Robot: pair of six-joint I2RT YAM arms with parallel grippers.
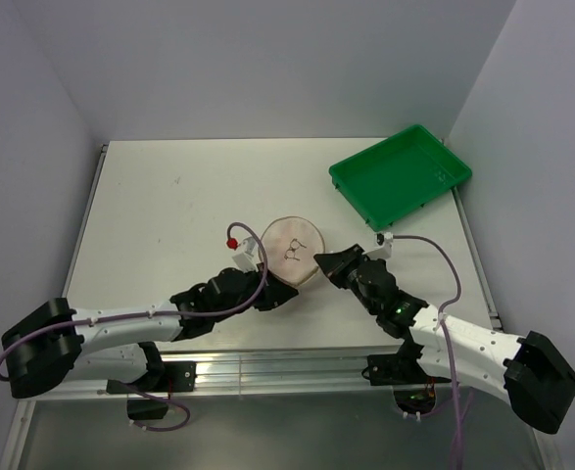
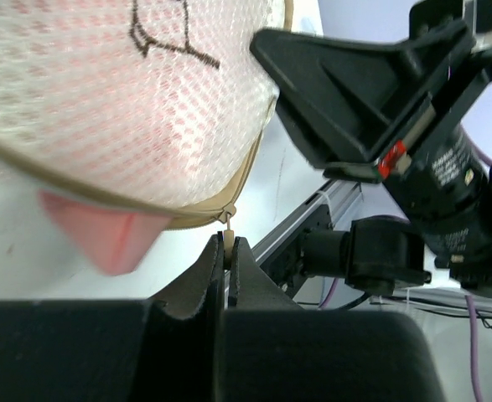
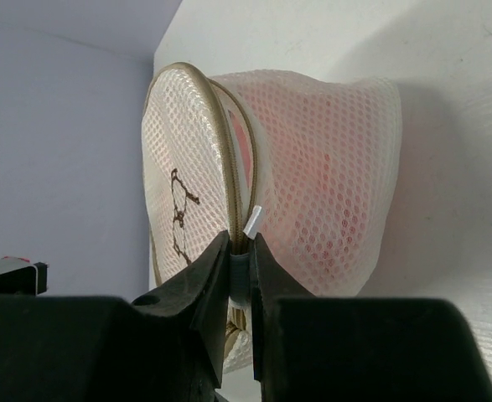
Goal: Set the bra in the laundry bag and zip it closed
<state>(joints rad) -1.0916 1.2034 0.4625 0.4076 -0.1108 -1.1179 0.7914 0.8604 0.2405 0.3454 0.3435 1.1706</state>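
Left gripper (image 2: 227, 249) is pinched shut on what looks like the zip tab (image 2: 226, 240) at the rim of the laundry bag (image 2: 128, 100). The right gripper (image 3: 241, 255) clamps the rim a little further along. I judge we're at the zipping step. The bra (image 2: 103, 239) sits inside with one pink flap poking out. Next I'd draw the tab round, with the right bracing. Both arms reach low and converge on the bag.

On the table (image 1: 169, 196), laundry bag (image 1: 291, 250) between left claw (image 2: 227, 249) and right claw (image 3: 240, 251), bra (image 2: 103, 239) inside; tray (image 1: 401, 176) behind-right.
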